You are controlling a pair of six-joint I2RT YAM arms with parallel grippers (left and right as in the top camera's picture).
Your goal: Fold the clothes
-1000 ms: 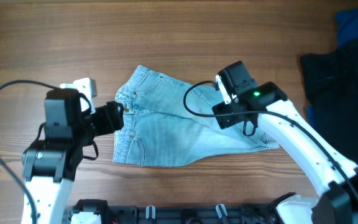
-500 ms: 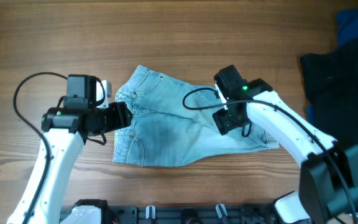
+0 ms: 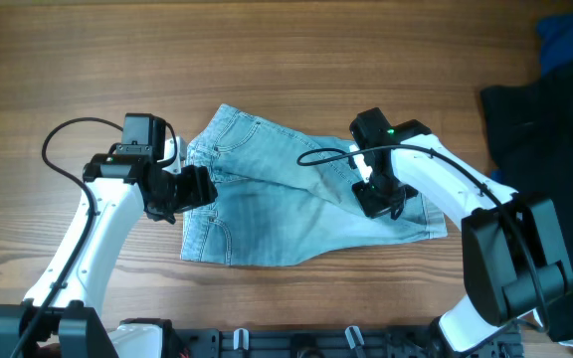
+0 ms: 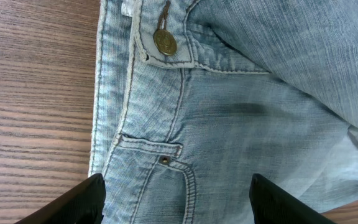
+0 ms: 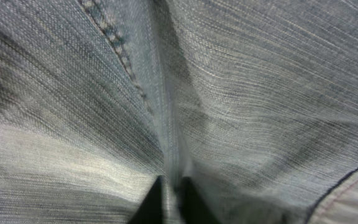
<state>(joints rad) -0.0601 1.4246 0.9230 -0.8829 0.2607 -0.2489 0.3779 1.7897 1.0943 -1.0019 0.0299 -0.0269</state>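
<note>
Well right of the shorts [image 3: 267,229], the black garment [image 3: 545,129] runs off the edge and hides part of the blue cloth [image 3: 570,40].

Overhead down; wrists close on shorts [image 3: 277,214]

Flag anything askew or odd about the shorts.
The denim shorts lie crooked: a diagonal fold crosses them, edges not lined up, and the right gripper pinches up a ridge of fabric.

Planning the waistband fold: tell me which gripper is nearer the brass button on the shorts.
Left. The left gripper hovers open over the pocket beside the button; the right gripper pinches the shorts at the opposite, leg end.
</note>
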